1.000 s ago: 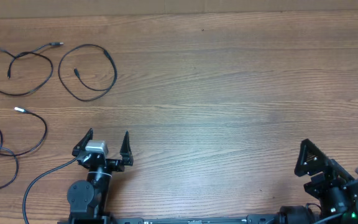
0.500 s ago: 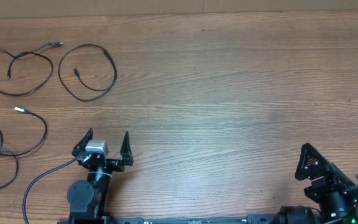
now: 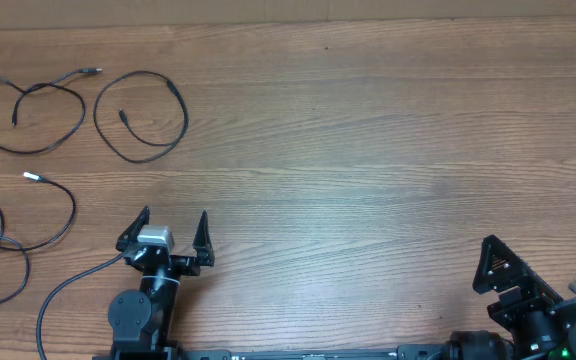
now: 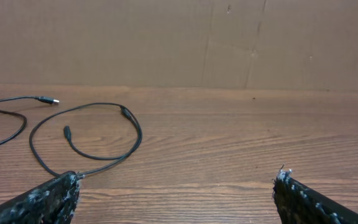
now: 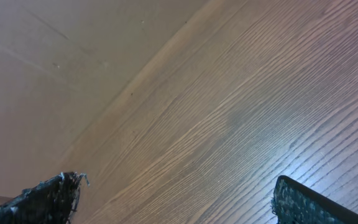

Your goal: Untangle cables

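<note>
Overhead: three thin black cables [image 3: 185, 115], separate loose loops; left end effector [image 3: 174, 214], right end effector [image 5: 176, 180] spread

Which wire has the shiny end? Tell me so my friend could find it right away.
Go to the left end of the wooden table, where three thin black cables lie. Pick the cable closest to the front edge, nearer than the other two. This one ends in a small silvery tip.

Standing here I find nothing to read — no word, label, brand or number shows on the table [image 3: 368, 150], the cables [image 4: 140, 132] or the cardboard wall [image 4: 166, 37].
</note>
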